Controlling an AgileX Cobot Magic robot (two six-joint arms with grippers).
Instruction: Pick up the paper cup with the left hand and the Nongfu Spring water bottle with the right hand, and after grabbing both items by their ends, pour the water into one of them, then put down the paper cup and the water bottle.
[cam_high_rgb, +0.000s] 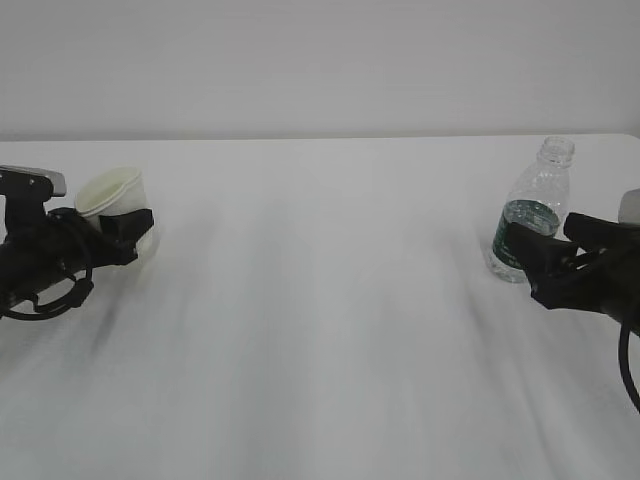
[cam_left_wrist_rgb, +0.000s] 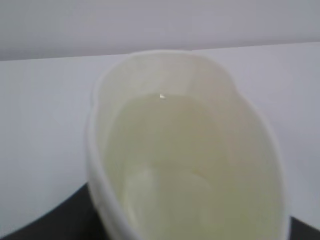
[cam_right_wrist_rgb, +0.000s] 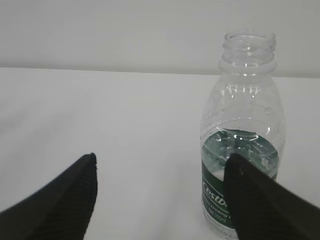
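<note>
Two grippers were at opposite table (cam_high_rgb: 330, 330) edges. Left hand (cam_high_rgb: 118, 232) was clamped on the paper cup (cam_high_rgb: 112, 200), squeezing its rim oval and tilting it. Right hand (cam_high_rgb: 548, 262) had jaws wide apart, water bottle (cam_high_rgb: 532, 210) upright just ahead by the right finger, not gripped.

Left hand (cam_high_rgb: 120, 232) clamped partway; right hand (cam_right_wrist_rgb: 160, 200) spread wide, both low and level.
</note>
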